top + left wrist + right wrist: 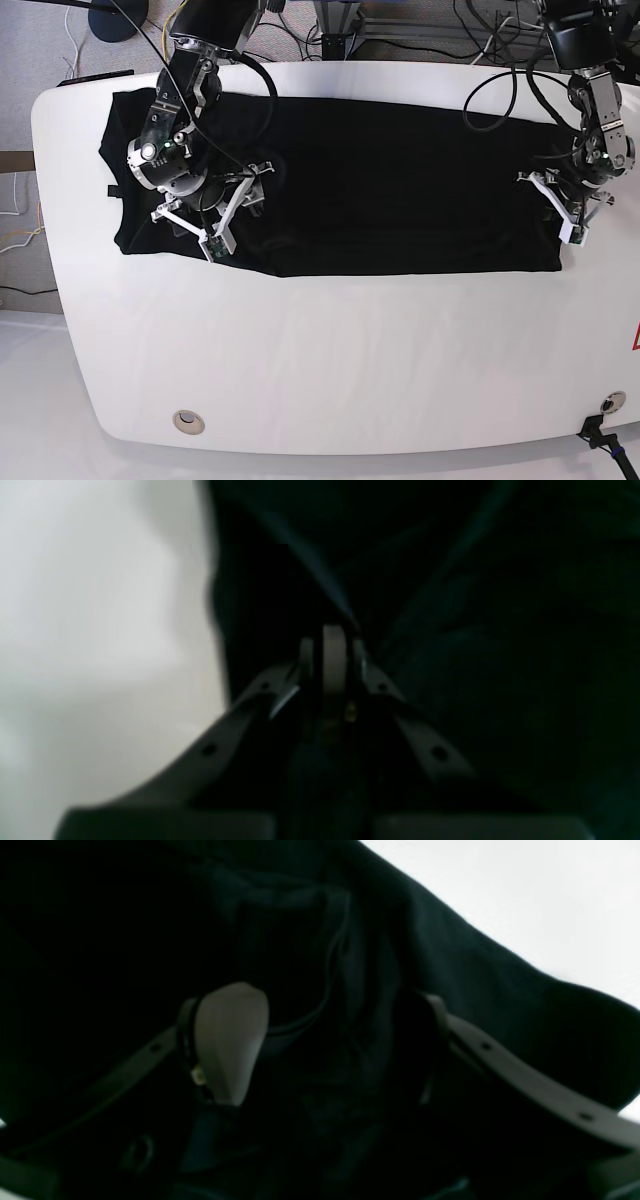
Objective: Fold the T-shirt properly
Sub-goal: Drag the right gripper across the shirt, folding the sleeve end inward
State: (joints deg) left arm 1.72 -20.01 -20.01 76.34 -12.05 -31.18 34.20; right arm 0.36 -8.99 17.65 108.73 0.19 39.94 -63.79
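The T-shirt (380,190) lies spread across the far half of the white tabletop (330,350) as a long black band, its near edge running almost straight from one side to the other. Only plain black cloth shows; no print, label or lettering can be read on it anywhere.

The right gripper (222,205) sits over the shirt's end on the base view's left, its jaws spread wide above the dark cloth. In the right wrist view the right gripper (325,1040) shows one pale finger pad (230,1040) and the other finger well apart from it, with folds and a seam of black fabric between them — whether the pads touch the cloth cannot be told.

The left gripper (565,205) is at the shirt's opposite end, near the tabletop's edge on the base view's right. In the left wrist view the left gripper (332,650) has its jaws pressed together, and creases in the black cloth run to its tip, so it is pinching the shirt there. White tabletop shows beside the fabric edge.

At the tabletop's near right edge a sliver of red marking (635,340) is cut off by the frame and unreadable. A round metal fitting (186,422) sits near the front left corner.
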